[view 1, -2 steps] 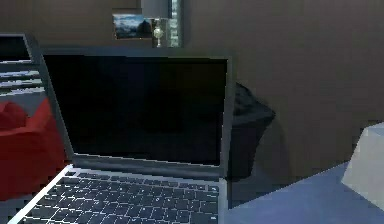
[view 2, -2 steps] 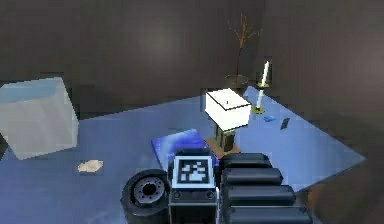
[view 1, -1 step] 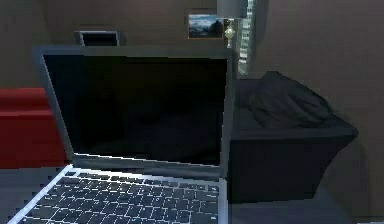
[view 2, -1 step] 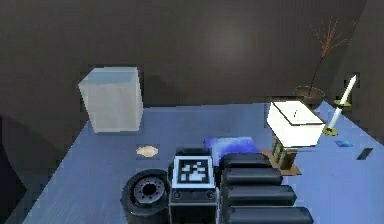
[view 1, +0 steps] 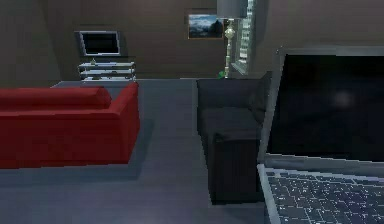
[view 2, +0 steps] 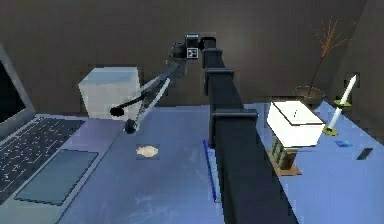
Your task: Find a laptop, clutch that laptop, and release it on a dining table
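Arm side view is showing the laptop (view 2: pixel 40 150) open at the left of the view, keyboard facing up. The arm (view 2: pixel 235 130) is reaching out over the worktop, its gripper (view 2: pixel 122 119) hanging near a pale box (view 2: pixel 108 85); whether it is holding anything cannot be told. Forward view is showing the laptop's dark screen at its right.
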Controlling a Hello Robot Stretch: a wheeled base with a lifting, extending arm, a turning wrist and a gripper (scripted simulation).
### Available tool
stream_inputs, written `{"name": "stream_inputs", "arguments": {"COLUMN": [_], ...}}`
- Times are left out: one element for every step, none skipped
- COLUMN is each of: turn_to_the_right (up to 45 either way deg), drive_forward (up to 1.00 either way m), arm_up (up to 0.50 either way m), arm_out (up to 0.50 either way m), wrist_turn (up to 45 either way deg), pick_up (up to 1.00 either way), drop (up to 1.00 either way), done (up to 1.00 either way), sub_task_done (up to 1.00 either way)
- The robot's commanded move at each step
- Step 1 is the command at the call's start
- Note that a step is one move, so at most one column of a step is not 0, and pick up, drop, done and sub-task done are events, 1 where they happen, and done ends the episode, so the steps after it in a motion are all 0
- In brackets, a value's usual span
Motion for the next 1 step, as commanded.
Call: {"name": "stream_inputs", "arguments": {"turn_to_the_right": [0.0], "drive_forward": [0.00], "arm_up": [0.00], "arm_out": [0.00], "wrist_turn": [45.0], "pick_up": [0.00], "drop": [0.00], "done": [0.00], "sub_task_done": [0.00]}}
